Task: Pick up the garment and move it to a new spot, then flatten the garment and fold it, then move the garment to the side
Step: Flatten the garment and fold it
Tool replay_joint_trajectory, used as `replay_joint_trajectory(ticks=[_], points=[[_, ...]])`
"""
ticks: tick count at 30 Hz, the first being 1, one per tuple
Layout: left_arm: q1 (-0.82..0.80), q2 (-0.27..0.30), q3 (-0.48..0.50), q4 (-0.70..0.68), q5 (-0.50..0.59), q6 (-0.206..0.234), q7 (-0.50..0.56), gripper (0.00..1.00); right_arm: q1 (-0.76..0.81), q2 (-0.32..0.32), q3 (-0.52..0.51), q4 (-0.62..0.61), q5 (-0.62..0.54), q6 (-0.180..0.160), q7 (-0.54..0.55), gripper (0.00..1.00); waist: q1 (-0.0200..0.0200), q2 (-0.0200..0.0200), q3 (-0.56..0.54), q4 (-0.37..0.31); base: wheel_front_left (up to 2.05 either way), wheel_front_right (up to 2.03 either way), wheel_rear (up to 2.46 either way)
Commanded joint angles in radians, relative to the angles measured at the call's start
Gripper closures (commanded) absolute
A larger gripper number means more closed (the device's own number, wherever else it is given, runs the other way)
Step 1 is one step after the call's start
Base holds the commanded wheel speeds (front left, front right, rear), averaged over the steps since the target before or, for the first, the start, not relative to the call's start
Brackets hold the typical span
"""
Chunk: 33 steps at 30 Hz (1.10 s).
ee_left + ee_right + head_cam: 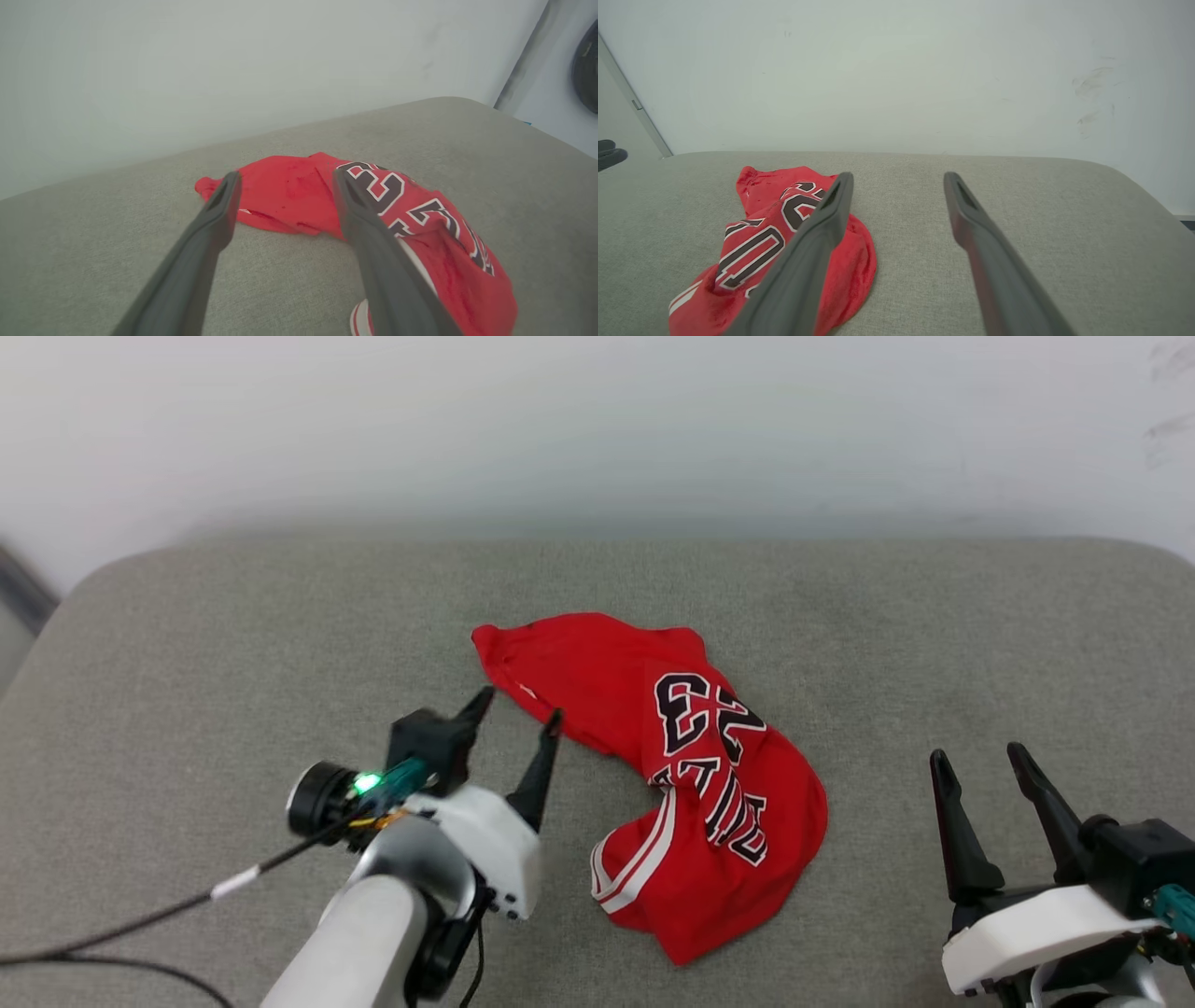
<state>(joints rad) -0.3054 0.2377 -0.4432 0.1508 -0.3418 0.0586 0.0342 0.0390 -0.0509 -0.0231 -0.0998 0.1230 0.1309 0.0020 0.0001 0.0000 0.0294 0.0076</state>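
Observation:
The garment (672, 756) is a red jersey with black white-outlined lettering and the number 23, lying crumpled in the middle of the grey padded surface (233, 644). Red-and-white striped trim shows at its near edge. My left gripper (518, 705) is open just in front of the garment's upper left corner, its fingertips well above the surface with nothing between them. In the left wrist view the garment (299, 196) lies just beyond the left gripper (284, 179). My right gripper (976, 758) stands open at the lower right, well clear of the cloth. The right wrist view has the garment (766, 224) left of the right gripper (899, 179).
A pale wall (597, 420) rises directly behind the padded surface. A black cable (140, 919) trails from my left wrist across the near left. Bare grey surface lies right of the garment (1064, 224) and left of it.

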Motion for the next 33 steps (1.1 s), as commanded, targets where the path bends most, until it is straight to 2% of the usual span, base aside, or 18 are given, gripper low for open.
replay_joint_trajectory(ticks=[1, 4, 6, 7, 19, 20, 22, 23, 26, 33], points=[[-0.04, -0.009, -0.029, 0.025, -0.01, -0.03, 0.061, 0.0, -0.019, 0.001, 0.003, -0.007, -0.005, 0.0, 0.001, 0.0, -0.0001, 0.0, 0.03, -0.005, 0.0, 0.0, 0.0], [-0.089, -0.017, -0.079, 0.068, -0.018, -0.078, 0.161, 0.0, -0.031, 0.001, 0.007, -0.005, -0.005, 0.0, 0.001, 0.0, -0.0001, 0.0, 0.057, -0.016, 0.0, 0.0, 0.0], [-0.101, -0.019, -0.095, 0.083, -0.023, -0.094, 0.191, 0.0, -0.037, 0.001, 0.008, -0.004, -0.005, 0.0, -0.001, 0.0, -0.0001, 0.0, 0.066, -0.02, 0.0, 0.0, 0.0], [-0.116, -0.02, -0.128, 0.133, -0.039, -0.123, 0.274, 0.0, -0.046, 0.001, 0.013, 0.001, 0.002, 0.0, -0.008, 0.0, -0.0001, 0.0, 0.089, -0.037, 0.0, 0.0, 0.0], [-0.139, -0.028, -0.233, 0.333, -0.099, -0.174, 0.495, 0.0, -0.084, 0.001, 0.024, 0.04, 0.026, 0.0, -0.041, 0.0, -0.0001, 0.0, 0.153, -0.095, 0.0, 0.0, 0.0], [-0.136, -0.031, -0.245, 0.347, -0.105, -0.177, 0.513, 0.06, -0.084, 0.001, 0.023, 0.045, 0.027, 0.0, -0.044, 0.0, -0.0001, 0.0, 0.153, -0.097, 0.0, 0.0, 0.0], [-0.138, -0.032, -0.266, 0.362, -0.115, -0.184, 0.528, 0.93, -0.086, 0.001, 0.022, 0.052, 0.027, 0.0, -0.047, 0.0, -0.0001, 0.0, 0.152, -0.101, 0.0, 0.0, 0.0], [-0.139, -0.032, -0.272, 0.363, -0.121, -0.186, 0.525, 1.0, -0.086, 0.001, 0.021, 0.055, 0.028, 0.0, -0.048, 0.0, -0.0001, 0.0, 0.15, -0.102, 0.0, 0.0, 0.0], [-0.163, -0.017, -0.256, 0.334, -0.105, -0.173, 0.46, 1.0, -0.082, 0.001, 0.012, 0.062, 0.029, 0.0, -0.051, 0.0, -0.0001, 0.0, 0.138, -0.097, 0.0, 0.0, 0.0], [-0.183, 0.045, -0.177, 0.181, -0.044, -0.058, 0.295, 1.0, -0.063, 0.001, -0.006, 0.07, 0.035, 0.0, -0.051, 0.0, -0.0001, 0.0, 0.094, -0.058, 0.0, 0.0, 0.0]])
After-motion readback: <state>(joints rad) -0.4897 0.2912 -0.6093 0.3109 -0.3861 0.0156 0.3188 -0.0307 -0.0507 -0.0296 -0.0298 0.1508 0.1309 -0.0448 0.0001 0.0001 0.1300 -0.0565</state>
